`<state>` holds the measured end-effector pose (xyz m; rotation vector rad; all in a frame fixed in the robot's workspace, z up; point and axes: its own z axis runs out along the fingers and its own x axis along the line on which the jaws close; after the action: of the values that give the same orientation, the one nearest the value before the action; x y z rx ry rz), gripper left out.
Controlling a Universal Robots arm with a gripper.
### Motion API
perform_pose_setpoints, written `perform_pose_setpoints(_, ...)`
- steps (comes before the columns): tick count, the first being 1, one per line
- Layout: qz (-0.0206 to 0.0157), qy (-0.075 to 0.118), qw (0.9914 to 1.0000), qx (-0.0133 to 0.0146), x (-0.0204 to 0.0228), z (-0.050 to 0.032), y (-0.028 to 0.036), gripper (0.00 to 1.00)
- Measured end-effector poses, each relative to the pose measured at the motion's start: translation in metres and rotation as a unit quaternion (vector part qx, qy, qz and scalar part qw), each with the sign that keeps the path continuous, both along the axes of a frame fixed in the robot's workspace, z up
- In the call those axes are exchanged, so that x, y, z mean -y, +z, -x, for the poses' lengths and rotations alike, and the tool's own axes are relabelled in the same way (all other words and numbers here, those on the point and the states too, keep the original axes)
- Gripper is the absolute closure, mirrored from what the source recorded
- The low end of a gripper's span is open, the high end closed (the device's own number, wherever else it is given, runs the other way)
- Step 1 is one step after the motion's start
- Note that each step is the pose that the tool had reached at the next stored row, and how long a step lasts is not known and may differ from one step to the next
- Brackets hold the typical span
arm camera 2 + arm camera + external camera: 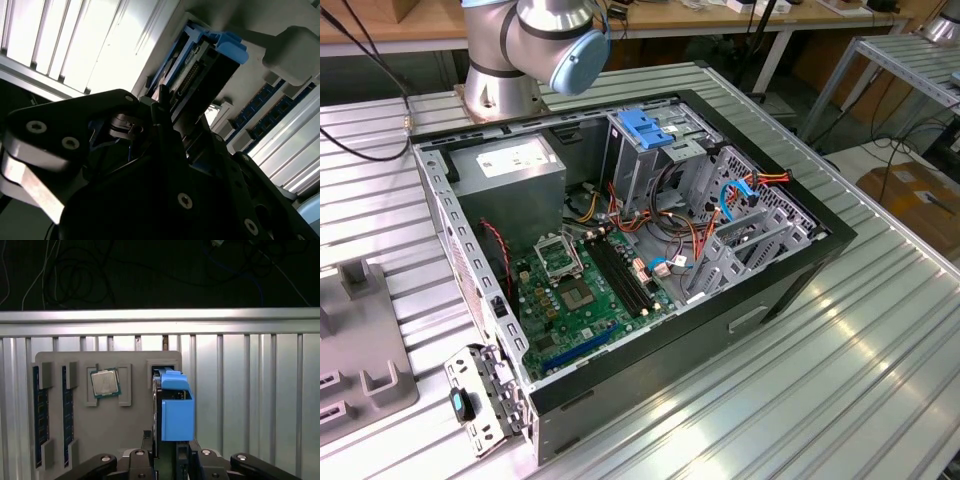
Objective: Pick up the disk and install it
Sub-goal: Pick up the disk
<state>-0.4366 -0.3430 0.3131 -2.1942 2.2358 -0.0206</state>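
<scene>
The flat rectangular grey metal disk in bright blue plastic carrier rails (pixel 177 410) is seen in both wrist views (pixel 200 75), stood on edge over a slot of the grey plastic parts tray (pixel 135 430). Whether its far end is seated in that slot or lifted clear cannot be told. The black tool (pixel 171 442) is set astride the near end of the disk. In the first wrist view its fingers (pixel 148 437) are pressed against the two flat sides, so the disk is pinched.

On the tray, a square silver processor chip (pixel 105 383) is laid flat beside the disk. Two dark blue memory sticks (pixel 39 410) are held in channels at the far side of the chip.

The tray is carried on the ribbed aluminium worktop (pixel 250 390). In the exterior view the tray (pixel 360 340) is at the exterior view's left. The open black computer case (pixel 790 290) lies on the worktop (pixel 800 400) beside it, with the grey and light blue robot arm (pixel 540 40) mounted behind.
</scene>
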Motion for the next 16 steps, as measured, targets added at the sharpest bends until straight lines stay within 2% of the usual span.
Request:
perform_pose_setpoints(3,0.0000,0.000,1.00000,0.0000,0.0000,0.0000,0.0087,0.65)
perform_pose_setpoints(5,0.0000,0.000,1.00000,0.0000,0.0000,0.0000,0.0181,0.65)
perform_pose_setpoints(13,0.0000,0.000,1.00000,0.0000,0.0000,0.0000,0.0447,0.65)
perform_pose_setpoints(14,0.0000,0.000,1.00000,0.0000,0.0000,0.0000,0.0527,0.65)
perform_pose_setpoints(16,0.0000,0.000,1.00000,0.0000,0.0000,0.0000,0.0590,0.65)
